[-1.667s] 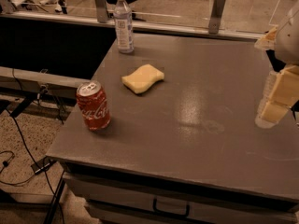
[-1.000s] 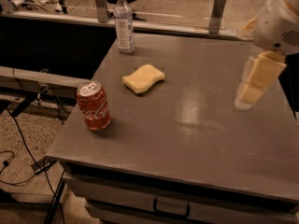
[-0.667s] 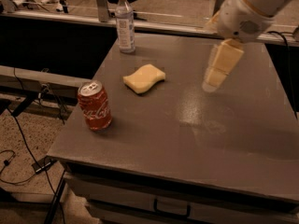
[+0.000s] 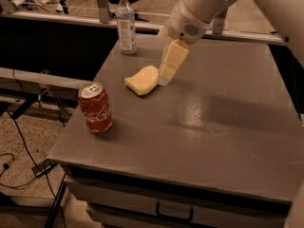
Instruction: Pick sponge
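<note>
Where the blocky, pale yellow gripper [image 4: 166, 76] tilts down from the white arm [image 4: 199, 6], its tip hovers above the table near the one sponge [image 4: 140, 81]. It is spread wide open. The sponge, a flat foam pad with wavy edges, lies on the matte grey tabletop [image 4: 223, 127]. One red Coca-Cola can [image 4: 96, 107] stands front left. One clear, white-capped plastic bottle [image 4: 126, 23] stands at the rear, label unreadable.

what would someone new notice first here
The big white arm reaches in from the top right, its pale yellow tool still in the air near the sponge. Then the red soda can near the left edge of the table and the water bottle at the back.
</note>
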Action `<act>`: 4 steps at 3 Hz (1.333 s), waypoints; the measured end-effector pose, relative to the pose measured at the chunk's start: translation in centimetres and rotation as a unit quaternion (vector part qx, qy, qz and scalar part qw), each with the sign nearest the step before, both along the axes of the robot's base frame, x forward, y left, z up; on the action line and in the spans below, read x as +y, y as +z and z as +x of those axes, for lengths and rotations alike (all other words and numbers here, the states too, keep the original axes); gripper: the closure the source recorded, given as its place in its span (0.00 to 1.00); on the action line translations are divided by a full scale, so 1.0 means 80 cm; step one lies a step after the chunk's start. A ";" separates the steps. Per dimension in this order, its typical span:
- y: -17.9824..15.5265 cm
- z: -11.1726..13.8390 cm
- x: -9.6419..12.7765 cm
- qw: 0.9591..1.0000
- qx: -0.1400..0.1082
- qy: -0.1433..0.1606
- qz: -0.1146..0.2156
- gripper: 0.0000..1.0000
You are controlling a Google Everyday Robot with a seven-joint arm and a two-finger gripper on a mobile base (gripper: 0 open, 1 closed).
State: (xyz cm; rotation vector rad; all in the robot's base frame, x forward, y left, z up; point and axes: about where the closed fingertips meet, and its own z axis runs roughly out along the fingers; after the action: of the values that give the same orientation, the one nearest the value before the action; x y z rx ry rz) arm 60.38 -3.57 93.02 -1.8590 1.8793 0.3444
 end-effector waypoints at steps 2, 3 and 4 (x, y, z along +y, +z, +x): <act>-0.069 0.017 0.070 0.999 0.004 0.035 0.026 0.00; -0.109 0.022 0.082 0.999 0.009 0.029 0.009 0.16; -0.137 0.032 0.088 0.999 0.029 0.018 -0.006 0.41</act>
State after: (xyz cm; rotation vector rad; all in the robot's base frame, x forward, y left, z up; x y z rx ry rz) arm 62.96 3.48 82.05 -1.9118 1.8913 0.4035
